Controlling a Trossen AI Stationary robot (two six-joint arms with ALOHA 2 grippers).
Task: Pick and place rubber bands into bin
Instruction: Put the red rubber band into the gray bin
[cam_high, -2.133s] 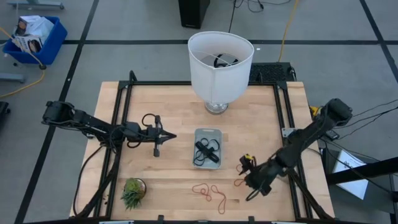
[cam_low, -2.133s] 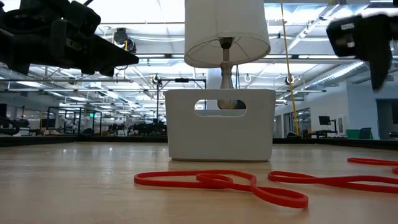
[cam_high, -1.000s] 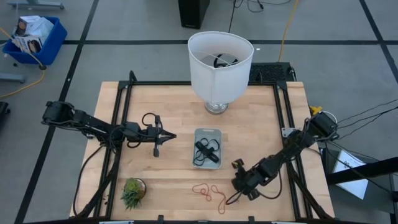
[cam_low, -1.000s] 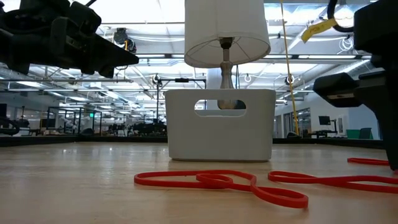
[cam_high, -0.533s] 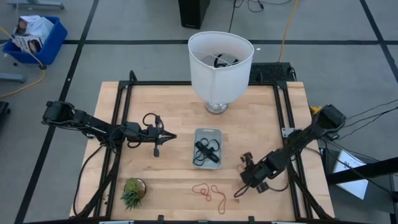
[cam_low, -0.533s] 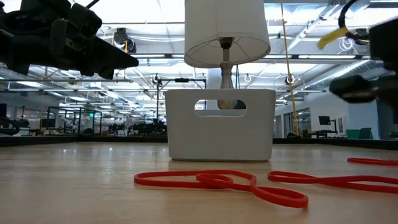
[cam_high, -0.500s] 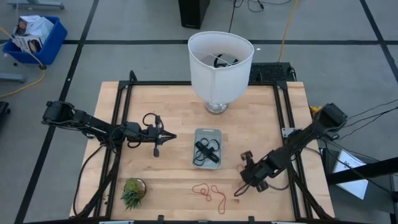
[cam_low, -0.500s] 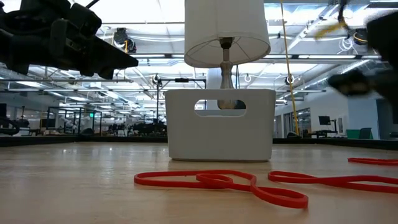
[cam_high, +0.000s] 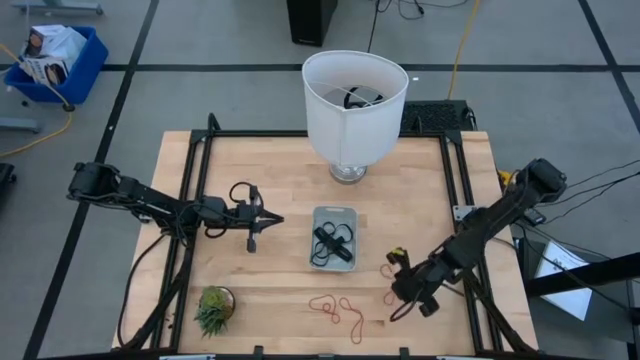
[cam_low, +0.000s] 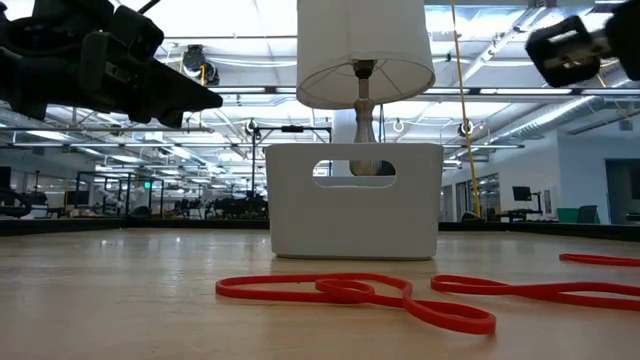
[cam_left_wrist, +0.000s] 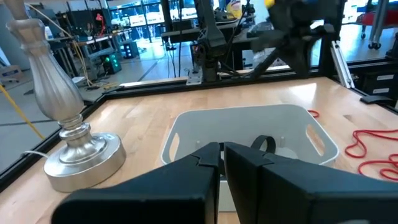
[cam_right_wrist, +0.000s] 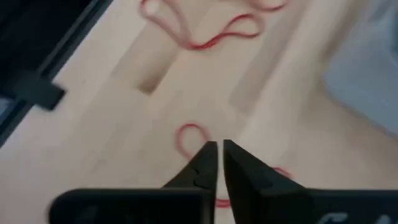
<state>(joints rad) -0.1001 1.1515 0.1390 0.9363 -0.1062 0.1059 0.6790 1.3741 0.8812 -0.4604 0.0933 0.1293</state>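
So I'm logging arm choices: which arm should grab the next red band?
Right. Its jaws hang over the red rubber bands; the left gripper waits on the bin's far side.

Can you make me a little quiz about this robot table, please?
1. True or false: the bin has black rubber bands inside it.
2. Pick one: what colour are the loose rubber bands lying on the wooden table outside the bin? A) red B) green C) blue
3. Fill the gap: the little green plant stands on the ____ arm's side of the table.

Key: 1 true; 2 A; 3 left.
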